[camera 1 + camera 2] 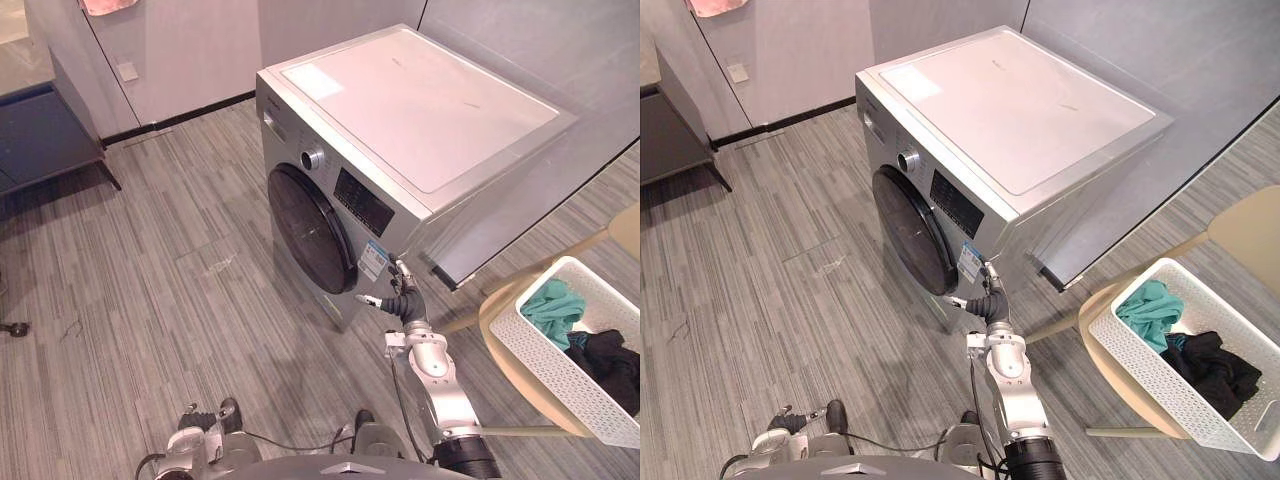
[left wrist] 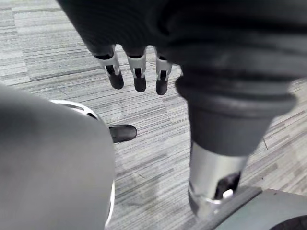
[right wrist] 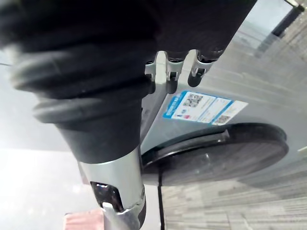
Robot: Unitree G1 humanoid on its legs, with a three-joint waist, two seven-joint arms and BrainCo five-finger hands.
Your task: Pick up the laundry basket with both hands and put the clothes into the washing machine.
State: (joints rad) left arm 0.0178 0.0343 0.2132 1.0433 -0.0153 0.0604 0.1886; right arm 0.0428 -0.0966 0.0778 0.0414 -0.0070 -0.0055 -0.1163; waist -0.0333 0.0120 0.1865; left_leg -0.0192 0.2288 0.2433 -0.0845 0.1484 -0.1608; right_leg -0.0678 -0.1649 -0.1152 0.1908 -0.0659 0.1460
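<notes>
Hand, left side: my left hand [image 2: 139,79] hangs low over the grey plank floor [image 1: 150,290], fingers straight and a little spread, holding nothing.
Washing machine: silver washing machine [image 1: 420,120] stands ahead of me, its dark round door [image 1: 310,228] closed.
Hand, right side: my right hand [image 1: 398,298] is raised just beside the machine's front corner, near a blue sticker [image 3: 204,108]; fingers loose, empty.
Laundry basket: white laundry basket [image 1: 540,350] rests on a beige chair [image 1: 497,365] to my right, well apart from both hands.
Clothes: teal cloth [image 1: 553,305] and black cloth [image 1: 610,362] lie inside the basket.
</notes>
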